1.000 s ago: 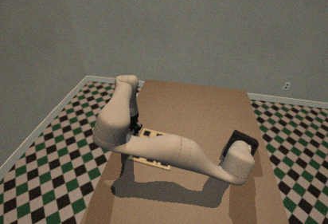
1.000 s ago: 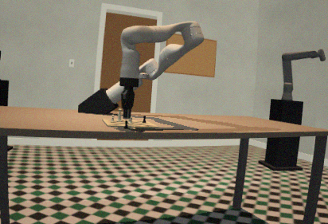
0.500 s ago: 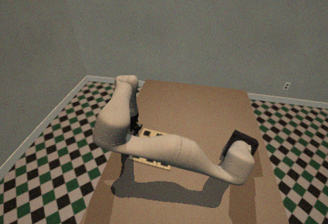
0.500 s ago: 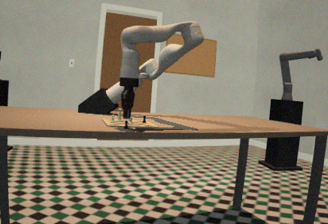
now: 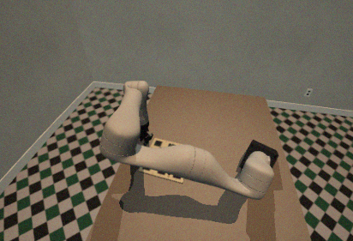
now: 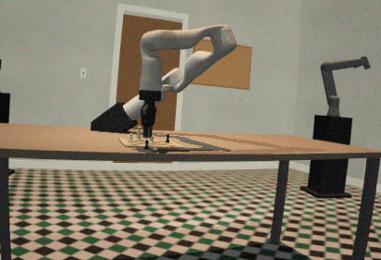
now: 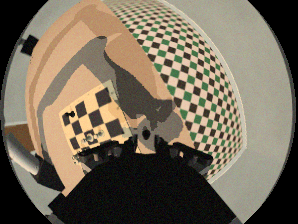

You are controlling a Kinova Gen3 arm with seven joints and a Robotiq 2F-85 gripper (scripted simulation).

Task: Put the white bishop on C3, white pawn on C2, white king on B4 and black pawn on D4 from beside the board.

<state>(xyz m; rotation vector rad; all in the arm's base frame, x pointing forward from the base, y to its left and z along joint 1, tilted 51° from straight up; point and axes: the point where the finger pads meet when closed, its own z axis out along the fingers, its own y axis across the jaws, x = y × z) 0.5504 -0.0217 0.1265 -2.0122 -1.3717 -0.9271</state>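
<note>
The board (image 5: 162,177) (image 6: 124,142) (image 7: 118,104) lies on the table; the arm hides part of it in the top view. My gripper (image 6: 147,135) (image 7: 145,139) is partly open, pointing down, with nothing held visible. A black pawn (image 6: 146,144) (image 7: 146,133) stands beside the board, below and between the fingers in the wrist view. Another black pawn (image 6: 167,138) (image 7: 70,114) stands on the board's far side. White pieces (image 6: 130,137) (image 7: 90,136) stand on or near the board, one taller white piece (image 6: 139,133) among them; their kinds and squares are unclear. The left finger hides the near board corner.
The wooden table (image 5: 206,117) (image 6: 259,144) bears the arm's dark base (image 5: 258,147) (image 6: 113,118). The table's edge runs close to the black pawn's side of the board. The arm's shadow falls over the table beside the board. Another arm on a black pedestal (image 6: 332,154) stands beyond the table.
</note>
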